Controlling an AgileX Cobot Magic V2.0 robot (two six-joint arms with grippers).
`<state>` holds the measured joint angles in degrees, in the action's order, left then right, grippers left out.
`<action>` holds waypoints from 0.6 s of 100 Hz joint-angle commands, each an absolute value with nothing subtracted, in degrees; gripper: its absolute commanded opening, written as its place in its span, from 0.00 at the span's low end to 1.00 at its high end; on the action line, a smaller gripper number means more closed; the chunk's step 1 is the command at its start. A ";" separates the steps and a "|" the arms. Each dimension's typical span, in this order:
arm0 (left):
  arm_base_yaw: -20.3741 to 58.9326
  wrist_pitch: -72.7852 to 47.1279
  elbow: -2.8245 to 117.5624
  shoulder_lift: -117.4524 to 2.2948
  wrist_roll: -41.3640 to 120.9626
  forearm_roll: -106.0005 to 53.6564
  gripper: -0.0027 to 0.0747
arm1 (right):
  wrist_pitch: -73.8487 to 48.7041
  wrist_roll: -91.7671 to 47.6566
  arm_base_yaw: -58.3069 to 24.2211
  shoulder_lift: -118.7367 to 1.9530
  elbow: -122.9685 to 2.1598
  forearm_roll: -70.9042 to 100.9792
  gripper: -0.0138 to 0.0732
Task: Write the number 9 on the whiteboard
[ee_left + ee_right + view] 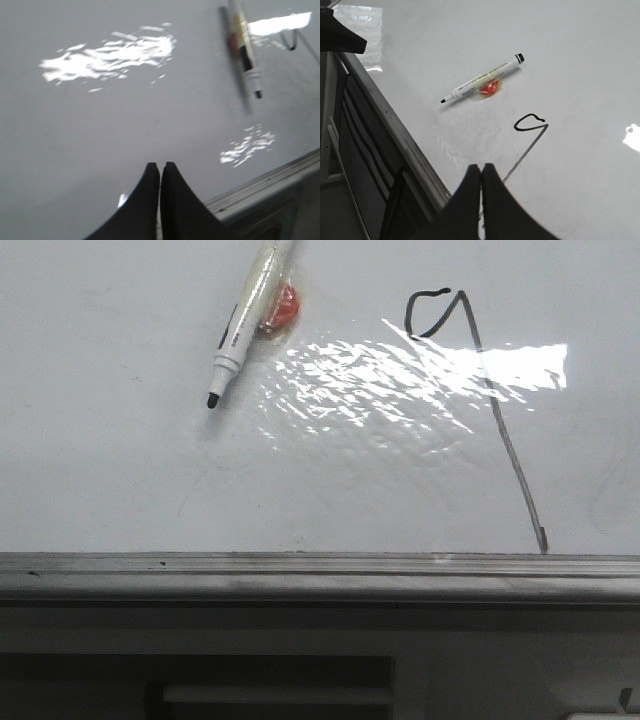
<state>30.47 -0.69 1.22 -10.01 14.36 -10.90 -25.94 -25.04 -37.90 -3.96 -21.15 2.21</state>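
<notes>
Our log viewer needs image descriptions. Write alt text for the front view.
A black 9 is drawn on the whiteboard, its tail reaching the near edge. An uncapped marker lies to its left, over something red.

Left claw (160, 167) closed, empty; right claw (481, 169) same.

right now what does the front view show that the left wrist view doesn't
Only the front view shows the whole number 9, from its small loop down the long tail to the board's near edge. Only the left wrist view shows the left gripper, its fingers pressed together and empty, above the whiteboard; the 9 there is just a sliver at the picture's edge. Both show the uncapped marker lying on the board, the glare, and the grey metal edge strip.
</notes>
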 commanded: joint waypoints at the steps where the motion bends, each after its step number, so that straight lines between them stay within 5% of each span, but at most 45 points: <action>1: 24.26 -0.87 0.96 -5.41 7.71 -4.62 0.01 | -21.28 -24.95 -37.45 -4.60 -22.50 1.52 0.09; 28: 14.20 -12.15 -1.07 1.46 2.88 -4.22 0.01 | -21.28 -24.95 -37.45 -4.60 -22.50 1.52 0.09; 60: 12.74 -16.71 -1.07 1.58 2.88 -4.22 0.01 | -21.28 -24.95 -37.45 -4.60 -22.50 1.52 0.09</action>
